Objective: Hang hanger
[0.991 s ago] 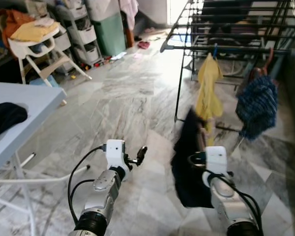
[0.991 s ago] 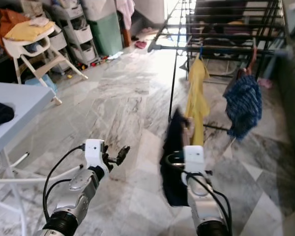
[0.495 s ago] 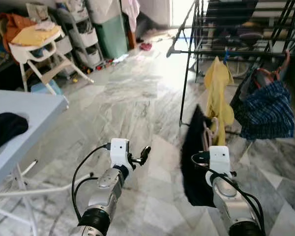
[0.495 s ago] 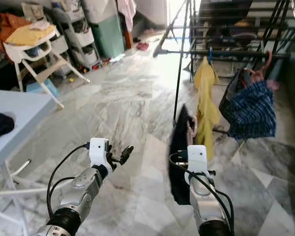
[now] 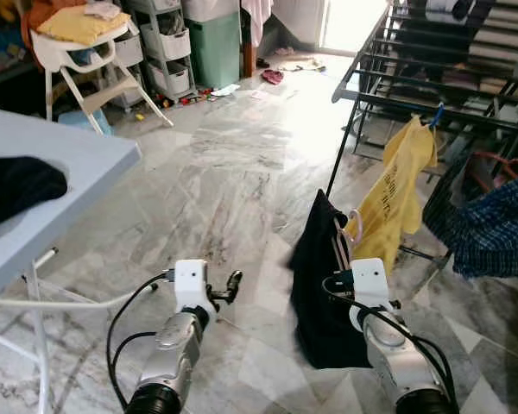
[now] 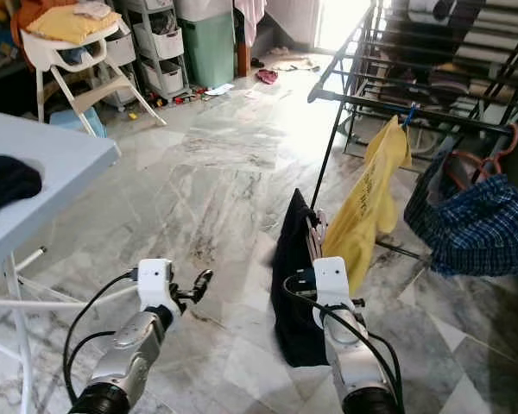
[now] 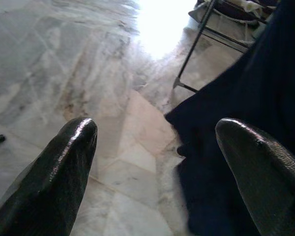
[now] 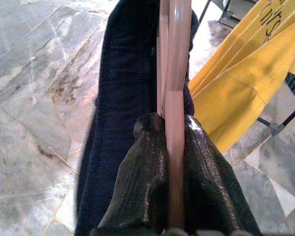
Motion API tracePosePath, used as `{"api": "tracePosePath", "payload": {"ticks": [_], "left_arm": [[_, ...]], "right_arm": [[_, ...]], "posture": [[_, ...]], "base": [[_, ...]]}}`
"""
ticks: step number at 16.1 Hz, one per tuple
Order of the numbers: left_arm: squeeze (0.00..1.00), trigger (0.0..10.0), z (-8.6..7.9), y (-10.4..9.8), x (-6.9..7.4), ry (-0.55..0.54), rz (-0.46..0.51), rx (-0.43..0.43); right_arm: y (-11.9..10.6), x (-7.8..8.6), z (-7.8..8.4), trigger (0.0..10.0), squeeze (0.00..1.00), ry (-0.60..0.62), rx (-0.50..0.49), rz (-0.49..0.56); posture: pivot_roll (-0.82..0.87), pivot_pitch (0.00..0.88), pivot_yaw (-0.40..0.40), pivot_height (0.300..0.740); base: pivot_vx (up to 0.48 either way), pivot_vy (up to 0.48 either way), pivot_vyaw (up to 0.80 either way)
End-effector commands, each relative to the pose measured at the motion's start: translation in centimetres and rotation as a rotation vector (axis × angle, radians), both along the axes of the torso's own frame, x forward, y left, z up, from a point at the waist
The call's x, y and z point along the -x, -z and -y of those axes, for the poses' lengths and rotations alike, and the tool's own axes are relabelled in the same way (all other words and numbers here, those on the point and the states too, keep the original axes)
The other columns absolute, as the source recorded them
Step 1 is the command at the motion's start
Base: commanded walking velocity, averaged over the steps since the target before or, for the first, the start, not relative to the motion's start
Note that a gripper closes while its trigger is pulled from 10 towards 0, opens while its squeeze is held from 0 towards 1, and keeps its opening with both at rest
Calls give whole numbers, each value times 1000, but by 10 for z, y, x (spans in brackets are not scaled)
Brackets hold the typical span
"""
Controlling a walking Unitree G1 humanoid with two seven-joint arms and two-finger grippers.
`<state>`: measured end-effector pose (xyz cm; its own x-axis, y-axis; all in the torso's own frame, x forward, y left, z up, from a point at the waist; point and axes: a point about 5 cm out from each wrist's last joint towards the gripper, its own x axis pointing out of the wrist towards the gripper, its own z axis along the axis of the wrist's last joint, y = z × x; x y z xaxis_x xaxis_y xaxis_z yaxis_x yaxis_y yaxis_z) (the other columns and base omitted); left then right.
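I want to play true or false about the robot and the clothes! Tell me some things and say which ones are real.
1. The right hand is shut on a pink plastic hanger carrying a dark navy garment. True.
2. The left hand holds a sock. False: its fingers are apart with nothing between them.
3. A yellow shirt hangs on the black metal drying rack. True.
4. The pink hanger is already hooked on the rack. False: it is in the right hand, short of the rack.
5. A dark cloth lies on the light blue table. True.
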<state>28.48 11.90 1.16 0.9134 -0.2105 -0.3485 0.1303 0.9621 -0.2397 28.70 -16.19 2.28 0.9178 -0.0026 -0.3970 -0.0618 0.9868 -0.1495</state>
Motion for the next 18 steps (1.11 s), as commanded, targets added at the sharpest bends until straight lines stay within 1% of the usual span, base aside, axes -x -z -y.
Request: {"api": "tracePosePath", "payload": {"ticks": [1,2,4,5,8,9,11,12,15,18], "left_arm": [[0,10000,-6,-5,-3,-16,31,-9],[0,10000,-8,-5,-3,-14,33,-13],[0,10000,-14,-6,-1,-22,49,6],[0,10000,-15,-6,0,-20,49,16],[0,10000,-13,-6,1,3,46,23],[0,10000,-12,-7,0,16,46,19],[0,10000,-12,-10,-4,19,47,19],[0,10000,-12,-10,-5,23,47,22],[0,10000,-11,-12,-7,35,50,23],[0,10000,-10,-11,-7,41,45,24]], "right_arm": [[-8,-8,-4,10000,0,-19,3,24],[-8,-8,-6,10000,0,-25,4,22],[-8,-9,-11,10000,0,-36,-9,23],[-5,-9,-11,10000,0,-19,-19,10],[-1,-6,-19,10000,0,-9,-52,7],[4,-5,-20,10000,0,-4,-48,-7],[1,-6,-21,10000,0,9,-55,8],[1,-6,-19,10000,0,15,-53,14],[2,-4,-10,10000,0,40,-48,17],[-1,-5,-11,10000,0,39,-50,33]], "posture": [[-151,0,-40,740],[-147,0,-43,740],[-139,0,-18,740],[-139,0,-6,740],[-144,0,47,740],[-146,0,53,740],[-160,0,66,740],[-163,0,71,740],[-170,0,79,740],[-178,0,84,740]], "base": [[0,0,0],[0,0,0],[0,0,0],[0,0,0],[82,0,-702],[274,0,-800],[281,0,-800],[285,0,-800],[305,0,0],[304,166,0]]}}
